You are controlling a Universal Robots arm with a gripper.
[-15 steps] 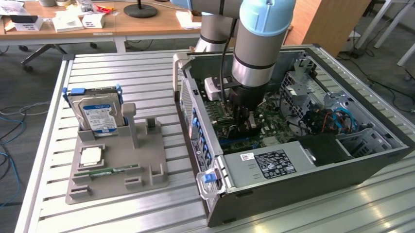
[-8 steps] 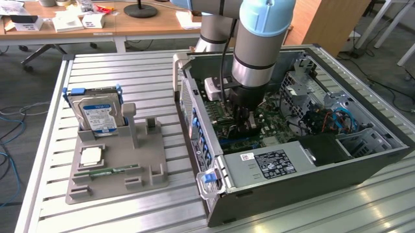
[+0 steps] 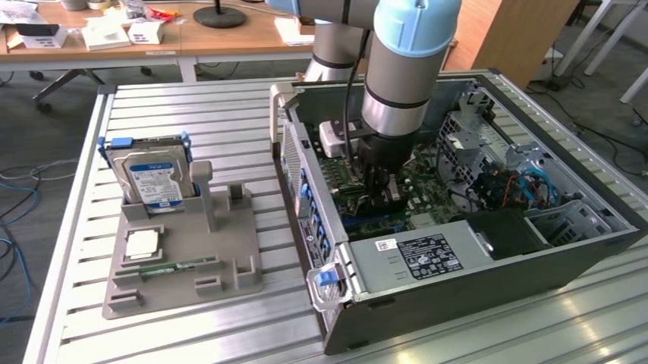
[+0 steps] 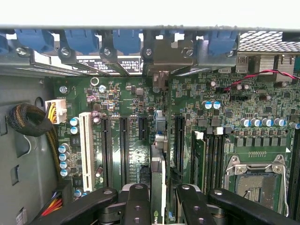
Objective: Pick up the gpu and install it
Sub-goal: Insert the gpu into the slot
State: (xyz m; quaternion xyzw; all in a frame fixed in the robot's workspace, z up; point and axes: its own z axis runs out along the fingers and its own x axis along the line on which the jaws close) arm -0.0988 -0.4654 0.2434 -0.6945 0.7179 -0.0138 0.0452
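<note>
My gripper (image 3: pixel 380 196) reaches down into the open computer case (image 3: pixel 567 262), just above the green motherboard (image 4: pixel 131 101). In the wrist view the gpu (image 4: pixel 158 176) shows edge-on as a thin card standing between the two black fingers (image 4: pixel 138 201) of the gripper (image 4: pixel 161 199), which is shut on it. The card runs in line with the long black expansion slots (image 4: pixel 123 143). Its far end points at the dark metal bracket (image 4: pixel 164 56) on the case's rear wall. Whether its lower edge sits in a slot is hidden.
A grey fixture (image 3: pixel 228 277) on the slatted table at the exterior view's left holds a hard drive (image 3: pixel 154 180), a processor chip (image 3: pixel 142 243) and a green memory stick (image 3: pixel 167 268). Inside the case are the power supply (image 3: pixel 420 254), drive cages (image 3: pixel 471 140) and blue cables (image 3: pixel 526 186).
</note>
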